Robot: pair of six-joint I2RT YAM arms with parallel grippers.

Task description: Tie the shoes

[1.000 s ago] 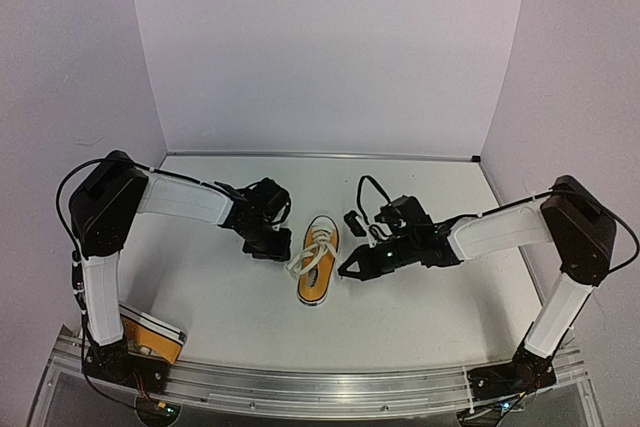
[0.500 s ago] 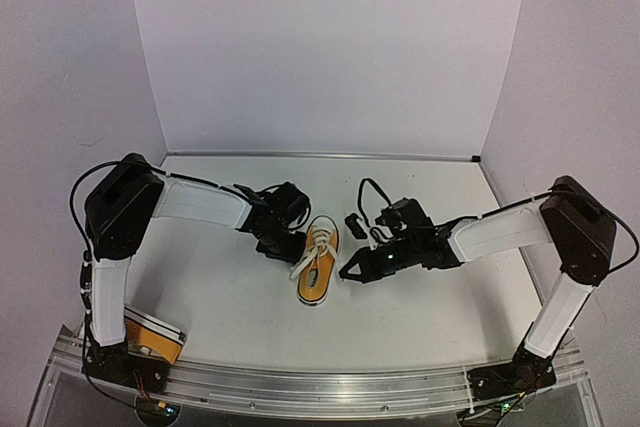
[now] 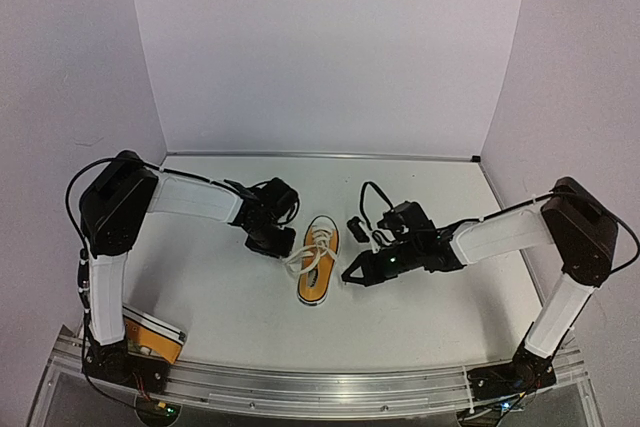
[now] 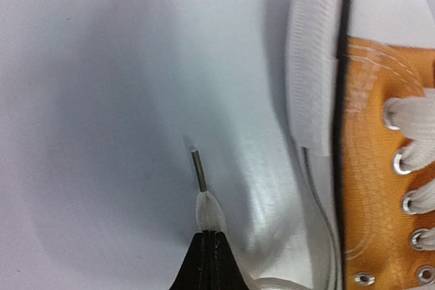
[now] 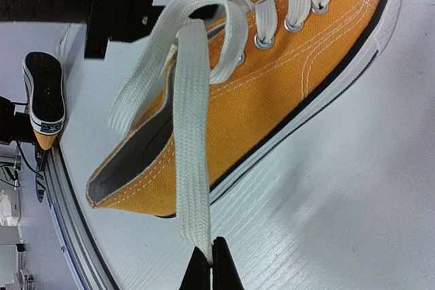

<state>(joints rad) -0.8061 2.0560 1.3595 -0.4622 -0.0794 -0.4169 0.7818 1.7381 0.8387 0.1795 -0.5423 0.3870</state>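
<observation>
The shoe [image 4: 370, 168] runs off the left wrist view's right edge. Near-left of it, the left arm [image 3: 100, 292] hides part of the second shoe [image 3: 155, 337]. A black bit [image 3: 353, 220] right of it is too small to name.

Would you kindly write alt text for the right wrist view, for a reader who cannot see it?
The right claw, shut, pinches a white lace of an orange sneaker on the white table; a second sneaker lies beyond.
</observation>
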